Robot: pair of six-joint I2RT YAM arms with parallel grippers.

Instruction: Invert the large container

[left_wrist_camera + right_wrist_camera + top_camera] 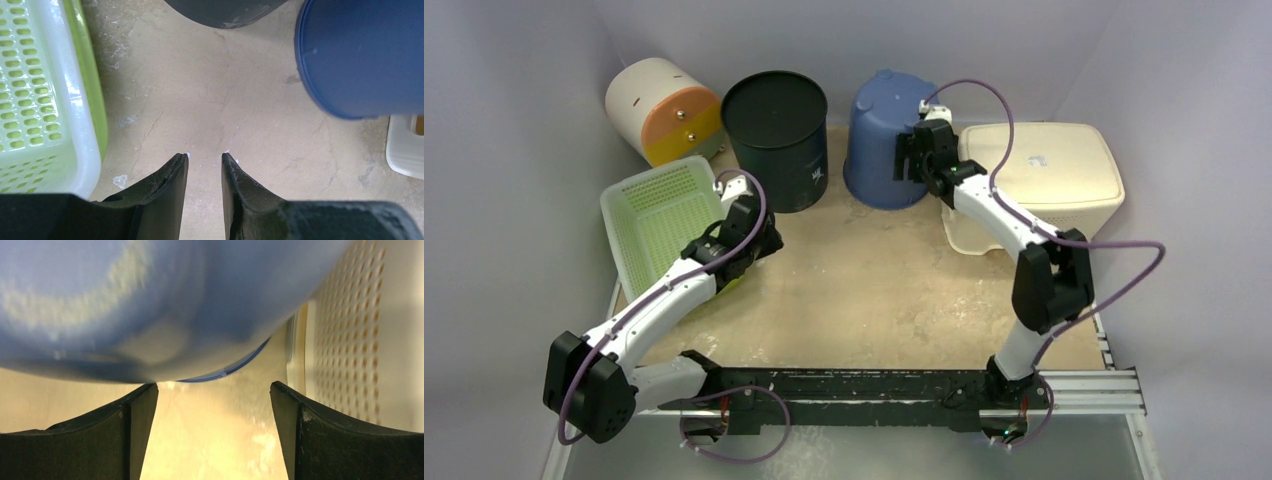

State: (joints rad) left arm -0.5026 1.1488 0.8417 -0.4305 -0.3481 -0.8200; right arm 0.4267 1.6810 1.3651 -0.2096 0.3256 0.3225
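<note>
At the back of the table (pixel 874 290), between the black bin (pixel 776 135) and the white box (pixel 1054 170), stands the blue bucket (pixel 886 140). Its wide rim is downward and its narrow bottom is upward, so I judge the turning is nearly finished or finished.

My right gripper (pixel 911 158) is at the right side of the bucket with the jaws wide apart, and they clamp nothing. My left gripper (pixel 205 157) hangs over bare table beside the green basket (pixel 659 215), well apart from the bucket. Its jaws have only a narrow gap and are empty.

To do this step well, I would first make sure the whole rim sits flat. Then I would pull the right arm away along a straight line, toward the free table. A sideways move could push the bucket wall or knock the white box, which is just beside my right finger.

Some things I cannot make out. From the right wrist the bucket (pixel 150 305) is a blurred blue mass filling the upper view, and I cannot tell if it touches my left finger there. The far part of the rim is hidden behind the bucket itself. From the left wrist the bucket (pixel 360 55) is cut off at the frame edge.
</note>
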